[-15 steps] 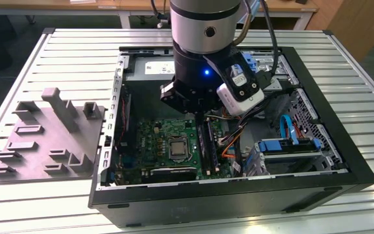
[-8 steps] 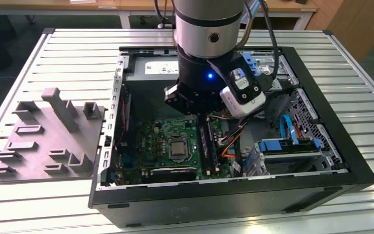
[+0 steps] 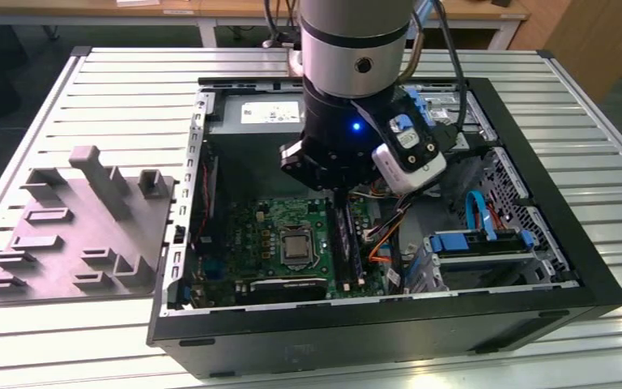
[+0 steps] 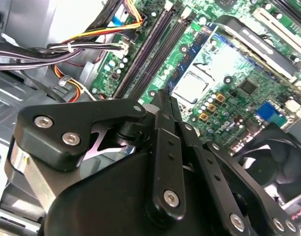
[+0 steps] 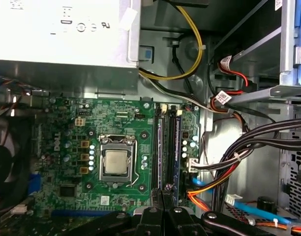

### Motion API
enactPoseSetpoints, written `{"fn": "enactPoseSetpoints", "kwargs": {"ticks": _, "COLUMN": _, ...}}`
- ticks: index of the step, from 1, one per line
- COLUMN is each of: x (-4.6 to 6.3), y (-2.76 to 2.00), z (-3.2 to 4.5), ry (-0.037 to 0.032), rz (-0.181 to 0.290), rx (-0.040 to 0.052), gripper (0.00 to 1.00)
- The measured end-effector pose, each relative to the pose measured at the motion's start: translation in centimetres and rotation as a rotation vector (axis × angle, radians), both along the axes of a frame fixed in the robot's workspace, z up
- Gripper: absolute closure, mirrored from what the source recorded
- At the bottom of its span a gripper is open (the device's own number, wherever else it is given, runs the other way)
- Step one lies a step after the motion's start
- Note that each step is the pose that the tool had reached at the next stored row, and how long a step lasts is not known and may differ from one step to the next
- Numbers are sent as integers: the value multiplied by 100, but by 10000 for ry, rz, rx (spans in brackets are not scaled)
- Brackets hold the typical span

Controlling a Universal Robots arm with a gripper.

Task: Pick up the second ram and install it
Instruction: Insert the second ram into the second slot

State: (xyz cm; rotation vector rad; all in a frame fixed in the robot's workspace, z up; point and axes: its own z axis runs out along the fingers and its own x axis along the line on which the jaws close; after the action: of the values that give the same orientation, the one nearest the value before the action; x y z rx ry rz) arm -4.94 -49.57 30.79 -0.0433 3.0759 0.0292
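The gripper (image 4: 164, 98) is clenched, its two black fingers (image 4: 169, 147) pressed side by side with nothing visible between them. In both wrist views it hangs low over the motherboard (image 5: 67, 123), its tips above one end of the two long black slots (image 5: 159, 142). These slots run along the motherboard's edge on the cable side.

In the exterior view, the ram (image 3: 343, 243) appears as a long dark strip standing on edge directly under the gripper. It is just beside the CPU (image 3: 292, 243), on the exterior view's right. Whether the ram is fully seated cannot be told.

Bundled cables (image 5: 249, 142) cross the case (image 3: 398, 324) floor beyond that edge of the motherboard. The case lies open on a slatted table (image 3: 127, 89). A grey tray (image 3: 84, 235) sits just beside the case, near the table's edge on the exterior view's left.
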Motion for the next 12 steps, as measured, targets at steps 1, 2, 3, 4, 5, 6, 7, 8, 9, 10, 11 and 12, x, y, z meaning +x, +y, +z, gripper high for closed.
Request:
{"fn": "enactPoseSetpoints", "kwargs": {"ticks": 1, "x": 9, "y": 3, "z": -11, "ry": 1, "rz": 0, "rx": 0, "gripper": 89}}
{"fn": "enactPoseSetpoints", "kwargs": {"ticks": 2, "x": 17, "y": 7, "z": -25, "ry": 1, "rz": 0, "rx": -2, "gripper": 89}}
{"fn": "enactPoseSetpoints", "kwargs": {"ticks": 3, "x": 25, "y": 11, "z": -41, "ry": 0, "rz": -1, "rx": 0, "gripper": 89}}
{"fn": "enactPoseSetpoints", "kwargs": {"ticks": 4, "x": 33, "y": 15, "z": -59, "ry": 0, "rz": -2, "rx": 0, "gripper": 89}}
{"fn": "enactPoseSetpoints", "kwargs": {"ticks": 5, "x": 38, "y": 18, "z": -77, "ry": 0, "rz": -2, "rx": 0, "gripper": 89}}
{"fn": "enactPoseSetpoints", "kwargs": {"ticks": 6, "x": 42, "y": 20, "z": -94, "ry": 0, "rz": -3, "rx": 0, "gripper": 89}}
{"fn": "enactPoseSetpoints", "kwargs": {"ticks": 7, "x": 44, "y": 22, "z": -113, "ry": 1, "rz": -4, "rx": 0, "gripper": 89}}
{"fn": "enactPoseSetpoints", "kwargs": {"ticks": 8, "x": 45, "y": 25, "z": -132, "ry": 1, "rz": -5, "rx": -1, "gripper": 89}}
{"fn": "enactPoseSetpoints", "kwargs": {"ticks": 9, "x": 46, "y": 28, "z": -149, "ry": 1, "rz": -5, "rx": -2, "gripper": 89}}
{"fn": "enactPoseSetpoints", "kwargs": {"ticks": 10, "x": 47, "y": 32, "z": -168, "ry": 0, "rz": -4, "rx": -1, "gripper": 89}}
{"fn": "enactPoseSetpoints", "kwargs": {"ticks": 11, "x": 49, "y": 36, "z": -186, "ry": 0, "rz": -3, "rx": 0, "gripper": 89}}
{"fn": "enactPoseSetpoints", "kwargs": {"ticks": 12, "x": 51, "y": 41, "z": -203, "ry": 0, "rz": -3, "rx": 0, "gripper": 89}}
